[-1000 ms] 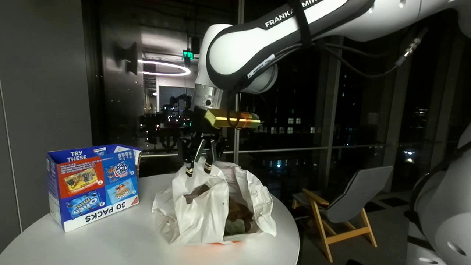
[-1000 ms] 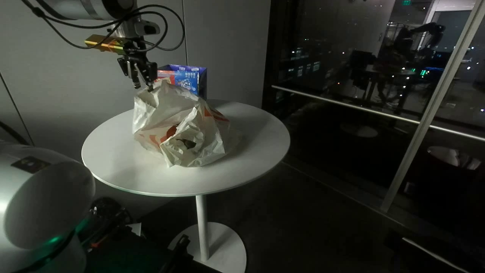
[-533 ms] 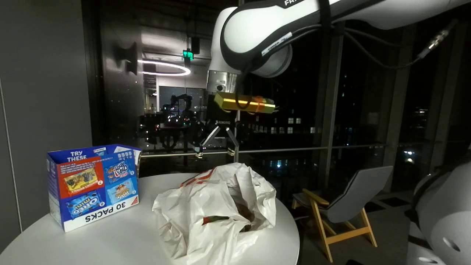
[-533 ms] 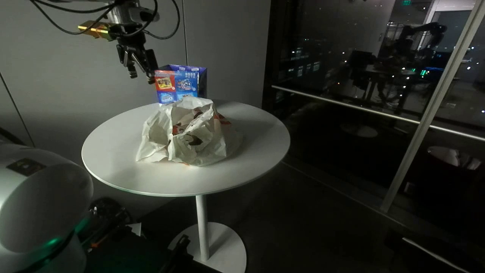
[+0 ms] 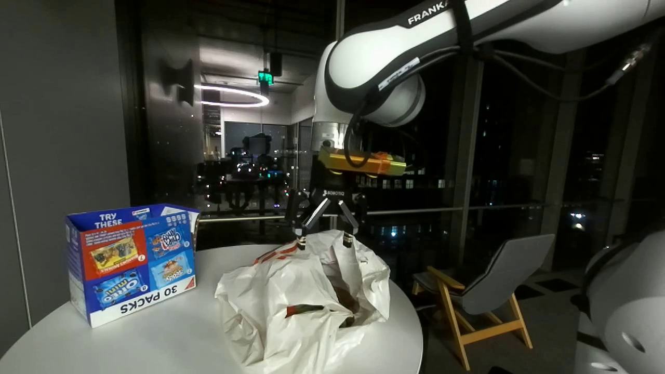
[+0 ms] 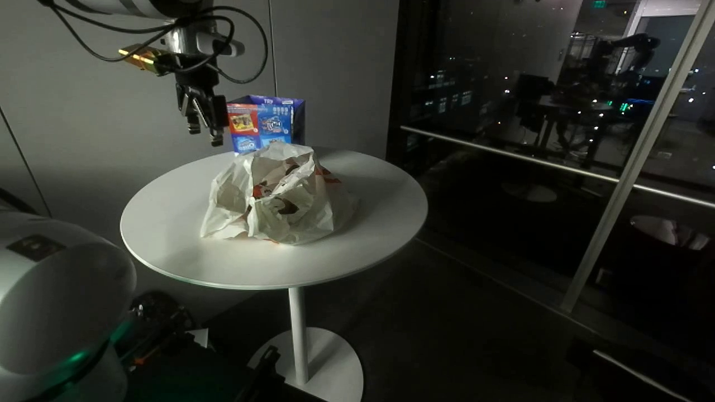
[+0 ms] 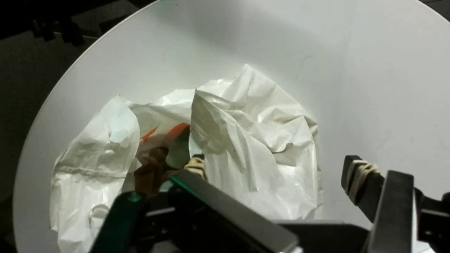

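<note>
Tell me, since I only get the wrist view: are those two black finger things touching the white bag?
Observer: No. In an exterior view, the gripper hangs clear of the white bag, with a visible gap between them.
Visitor: Oh! And is anything else up there with the bag?
Observer: Yes. Both exterior views show a blue and red snack box standing on the table.
Visitor: Funny, I can't see what holds that table up. Can you?
Observer: Yes, a single white post under the tabletop, seen in an exterior view.
</note>
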Controlling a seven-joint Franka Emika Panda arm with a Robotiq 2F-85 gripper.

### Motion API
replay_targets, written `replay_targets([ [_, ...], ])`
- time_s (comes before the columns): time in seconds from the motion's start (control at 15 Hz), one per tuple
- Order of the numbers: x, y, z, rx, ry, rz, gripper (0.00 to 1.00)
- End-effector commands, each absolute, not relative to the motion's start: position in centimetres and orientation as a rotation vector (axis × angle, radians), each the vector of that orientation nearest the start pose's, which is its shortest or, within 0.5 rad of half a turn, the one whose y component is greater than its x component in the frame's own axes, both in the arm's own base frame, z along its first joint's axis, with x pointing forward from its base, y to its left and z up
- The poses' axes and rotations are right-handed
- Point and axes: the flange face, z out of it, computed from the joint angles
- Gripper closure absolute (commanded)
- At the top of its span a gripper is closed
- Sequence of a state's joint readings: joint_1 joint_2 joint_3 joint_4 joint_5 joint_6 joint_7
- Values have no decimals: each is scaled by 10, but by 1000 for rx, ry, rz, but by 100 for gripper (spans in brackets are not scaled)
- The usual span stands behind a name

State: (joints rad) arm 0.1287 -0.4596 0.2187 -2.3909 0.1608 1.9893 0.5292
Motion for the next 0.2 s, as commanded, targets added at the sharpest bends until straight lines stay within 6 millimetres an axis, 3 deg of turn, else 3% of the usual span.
replay_targets([
  [0.0, 383, 146, 470, -3001, 529, -8, 0],
  [0.13, 382, 140, 460, -2996, 584, 9, 0],
])
